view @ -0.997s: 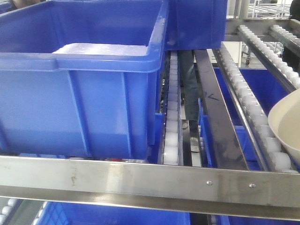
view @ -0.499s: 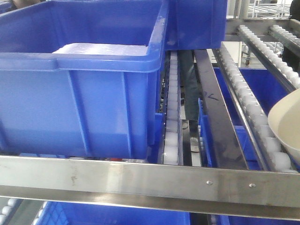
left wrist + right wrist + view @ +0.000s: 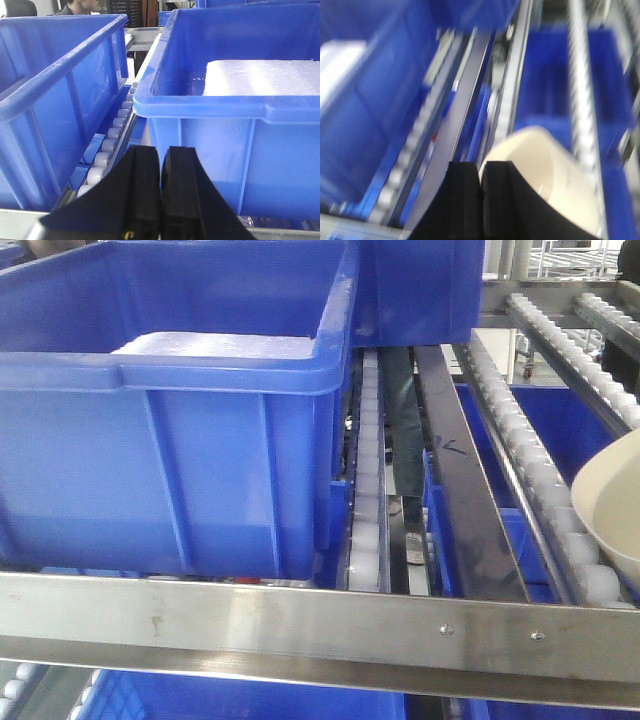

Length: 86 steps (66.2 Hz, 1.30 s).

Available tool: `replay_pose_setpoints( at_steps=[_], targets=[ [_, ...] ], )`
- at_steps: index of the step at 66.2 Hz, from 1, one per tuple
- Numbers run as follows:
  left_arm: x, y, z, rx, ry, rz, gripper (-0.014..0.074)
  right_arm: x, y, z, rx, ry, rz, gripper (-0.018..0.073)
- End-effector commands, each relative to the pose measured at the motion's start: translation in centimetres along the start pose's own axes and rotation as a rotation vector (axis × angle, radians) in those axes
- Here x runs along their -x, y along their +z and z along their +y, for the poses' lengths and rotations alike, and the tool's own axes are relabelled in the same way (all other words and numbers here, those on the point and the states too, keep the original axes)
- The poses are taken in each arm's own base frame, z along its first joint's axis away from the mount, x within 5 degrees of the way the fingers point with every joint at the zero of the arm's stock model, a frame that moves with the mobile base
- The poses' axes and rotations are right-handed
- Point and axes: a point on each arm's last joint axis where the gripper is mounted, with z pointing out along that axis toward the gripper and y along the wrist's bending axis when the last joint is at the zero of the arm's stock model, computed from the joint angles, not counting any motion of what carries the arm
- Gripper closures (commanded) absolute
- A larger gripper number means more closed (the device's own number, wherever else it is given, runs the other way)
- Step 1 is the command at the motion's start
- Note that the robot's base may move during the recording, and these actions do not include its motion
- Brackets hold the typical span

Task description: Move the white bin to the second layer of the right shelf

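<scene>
Front-facing view: low, close behind steel front bar point(image 3: 300, 625), looking level along roller tracks point(image 3: 366, 490) into rack depth — large blue crate point(image 3: 170, 430) fills left half, white bin point(image 3: 612, 508) clipped at right edge.

Left wrist view: close over left gripper point(image 3: 160, 200), facing forward at same blue crate point(image 3: 235, 115); second crate point(image 3: 55, 95) on its left.

Right wrist view: blurred, tilted, looking down over right gripper point(image 3: 480, 200) onto white bin point(image 3: 540, 170) — shared with front view.
</scene>
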Motion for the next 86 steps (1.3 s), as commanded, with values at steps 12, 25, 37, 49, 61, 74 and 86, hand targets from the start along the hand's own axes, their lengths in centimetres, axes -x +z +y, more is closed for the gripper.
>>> replay_pose_setpoints(
  at_steps=[12,25,37,49,61,74,86],
  targets=[
    [-0.4,0.0,0.0,0.005,-0.009,-0.067,0.0512,2.0,-0.8,-0.1,-0.039,0.006,-0.182,0.0487],
    [-0.4,0.0,0.0,0.005,-0.009,-0.067,0.0512,2.1,-0.8,-0.2,-0.046,0.005,-0.194,0.0487],
    [-0.4,0.0,0.0,0.005,-0.009,-0.067,0.0512,0.8,-0.2,-1.2,-0.127,-0.069,-0.168,0.0487],
    [-0.4,0.0,0.0,0.005,-0.009,-0.067,0.0512,-1.0,-0.4,-2.1,-0.200,-0.128,-0.170,0.0487],
    [-0.4,0.0,0.0,0.005,-0.009,-0.067,0.0512,-3.2,0.2,-2.5,-0.141,-0.179,-0.244,0.0487],
    [-0.4,0.0,0.0,0.005,-0.009,-0.067,0.0512,-6.1,0.3,-2.7,-0.110,-0.215,-0.263,0.0487],
    [-0.4,0.0,0.0,0.005,-0.009,-0.067,0.0512,-9.1,1.1,-3.2,-0.104,-0.196,-0.246,0.0487]
  ],
)
